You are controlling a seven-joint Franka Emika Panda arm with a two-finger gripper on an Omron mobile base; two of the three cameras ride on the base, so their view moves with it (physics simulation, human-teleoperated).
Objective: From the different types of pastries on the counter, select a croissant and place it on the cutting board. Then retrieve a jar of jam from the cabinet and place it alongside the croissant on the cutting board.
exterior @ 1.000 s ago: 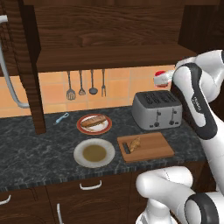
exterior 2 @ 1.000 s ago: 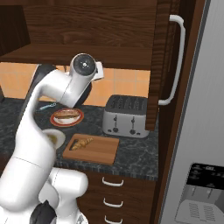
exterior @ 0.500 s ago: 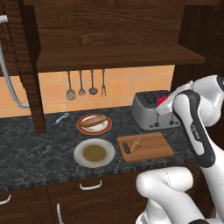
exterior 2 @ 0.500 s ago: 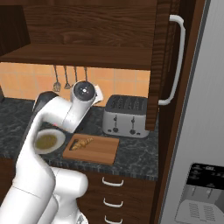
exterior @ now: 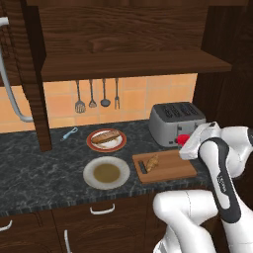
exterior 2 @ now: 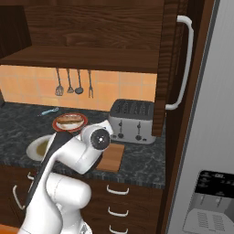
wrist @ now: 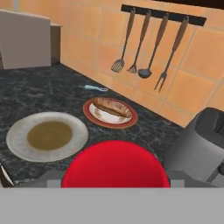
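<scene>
My gripper (exterior: 187, 143) is shut on the jar of jam (exterior: 183, 140), a small red jar that hangs just over the right end of the cutting board (exterior: 170, 168), in front of the toaster (exterior: 177, 122). The jar of jam (wrist: 114, 165) fills the lower middle of the hand view, its round red top showing. The croissant (exterior: 152, 162) lies on the left part of the board, near the dark slot handle. In the right base view, my arm covers most of the cutting board (exterior 2: 114, 158). The longer loaf-like pastry (exterior: 105, 137) rests on a red-rimmed plate (exterior: 118, 144).
A white plate (exterior: 106, 172) with a brown centre sits on the counter (exterior: 39, 163) left of the board. Several utensils (exterior: 98, 95) hang on the tiled wall. The cabinet shelf (exterior: 133, 64) runs overhead. A tall cabinet with a white handle (exterior 2: 183, 64) and a fridge stand at right.
The arm has come down from shelf height with the red jar, which now hangs low by the toaster over the board's right end. The croissant and plates have not moved.
</scene>
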